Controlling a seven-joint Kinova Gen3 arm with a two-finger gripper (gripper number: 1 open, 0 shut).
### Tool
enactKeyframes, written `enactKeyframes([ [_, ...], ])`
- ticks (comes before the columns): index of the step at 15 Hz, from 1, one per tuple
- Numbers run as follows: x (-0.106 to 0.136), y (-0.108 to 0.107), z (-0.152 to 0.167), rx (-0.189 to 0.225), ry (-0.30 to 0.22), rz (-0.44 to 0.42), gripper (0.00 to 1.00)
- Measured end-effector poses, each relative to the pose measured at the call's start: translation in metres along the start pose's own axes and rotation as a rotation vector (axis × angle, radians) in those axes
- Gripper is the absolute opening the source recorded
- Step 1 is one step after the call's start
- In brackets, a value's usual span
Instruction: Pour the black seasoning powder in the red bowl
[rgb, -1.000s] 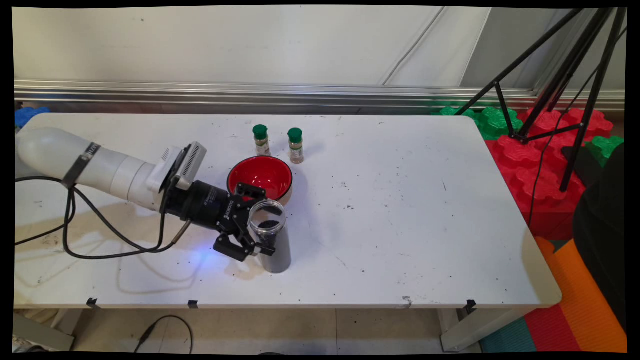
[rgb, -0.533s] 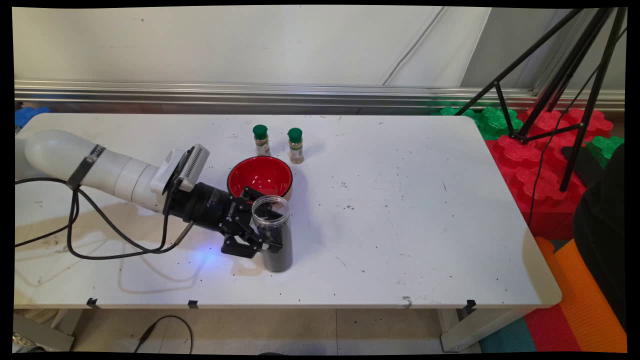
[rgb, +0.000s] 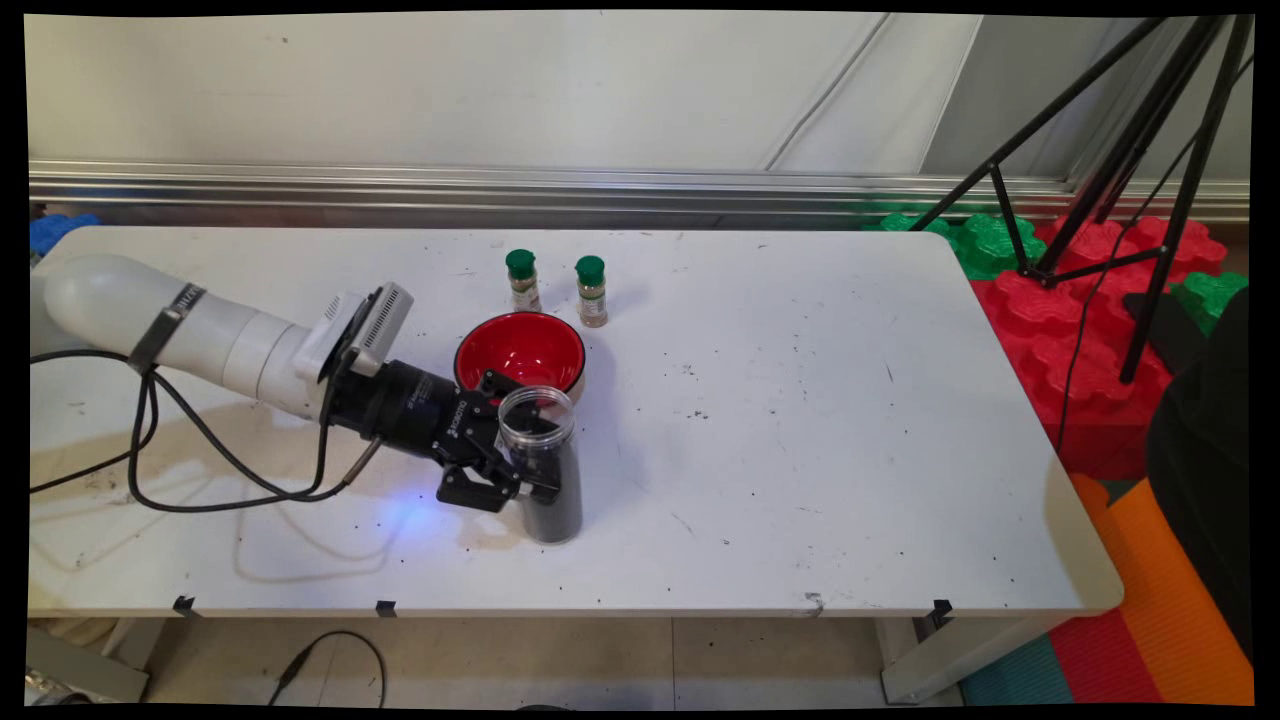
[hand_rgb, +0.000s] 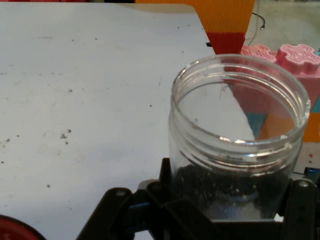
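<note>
A clear plastic jar (rgb: 548, 480) with no lid stands on the white table (rgb: 800, 450), its lower part filled with dark grains. My gripper (rgb: 535, 442) reaches in low from the left and is shut on the jar's middle, one finger on each side. In the hand view the jar (hand_rgb: 235, 145) fills the right half, its open mouth facing up, clamped in the gripper (hand_rgb: 232, 202). Just behind the jar sits a red bowl (rgb: 520, 350) with a black rim and a pale outside, empty as far as I can see; its rim (hand_rgb: 12, 234) shows at the lower left of the hand view.
Two small spice bottles with green caps (rgb: 522, 280) (rgb: 591, 290) stand behind the bowl. A black tripod (rgb: 1120, 180) and red and green foam blocks (rgb: 1080, 340) lie beyond the table's right end. Black cables (rgb: 150, 440) hang from the arm onto the table.
The fingers, spread on either side of the jar a second ago, have shut on it. The hand has since drawn slightly left, and the jar's mouth has shifted with it.
</note>
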Motion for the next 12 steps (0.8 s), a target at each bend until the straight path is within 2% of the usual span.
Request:
enactKeyframes([
  [5, 0.014, -0.007, -0.011, 0.017, 0.008, -0.016, 0.00],
  [12, 0.046, -0.021, -0.032, 0.068, 0.017, -0.042, 0.00],
])
